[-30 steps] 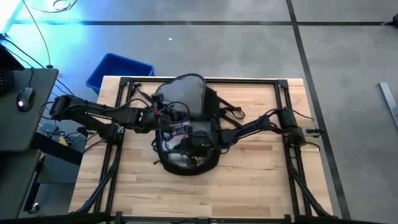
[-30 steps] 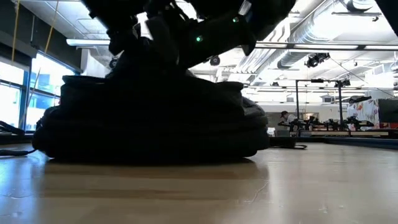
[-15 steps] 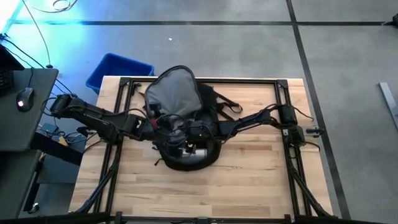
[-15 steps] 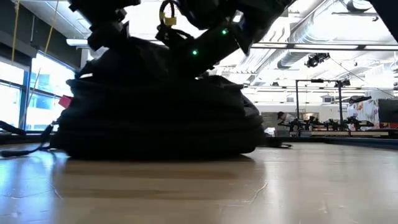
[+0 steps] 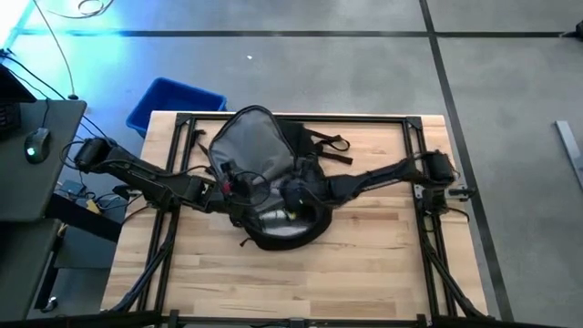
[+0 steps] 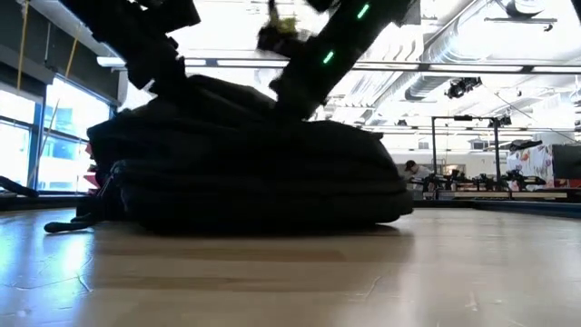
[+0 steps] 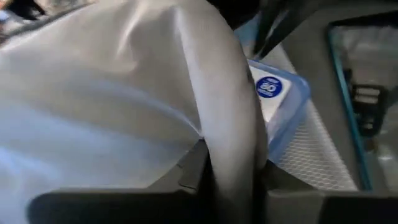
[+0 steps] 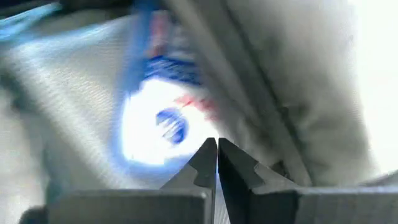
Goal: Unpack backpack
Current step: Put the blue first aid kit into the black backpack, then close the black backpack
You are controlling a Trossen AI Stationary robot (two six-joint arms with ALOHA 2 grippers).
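The black backpack (image 5: 273, 196) lies flat in the middle of the table, a dark mound in the low view (image 6: 254, 173). Its flap is thrown back toward the far edge, showing grey lining (image 5: 250, 146). My left gripper (image 5: 228, 187) reaches in from the left and is slightly open on the lining (image 7: 124, 106). My right gripper (image 5: 296, 196) reaches in from the right, shut (image 8: 217, 163), pointing into the opening. In front of it lies a clear blue-edged pouch (image 8: 165, 124) with a round blue label (image 7: 270, 87). My left gripper pinches a fold of the backpack's grey lining (image 7: 233, 168) between its two fingers; the fold runs out from between them and spreads into the open flap. My right gripper's shut fingertips (image 8: 205, 165) sit close to the pouch; whether they touch it I cannot tell.
The black shoulder straps (image 5: 328, 146) trail over the table on the far right of the backpack. A blue bin (image 5: 173, 102) stands on the floor past the far-left corner. Bare wood (image 5: 364, 264) runs along the near side of the table.
The grey flap has been drawn back toward the far-left and lies more open. The backpack has slid slightly toward the right. My right gripper has moved across the opening toward the far side, covering the pouch that showed from above a second ago.
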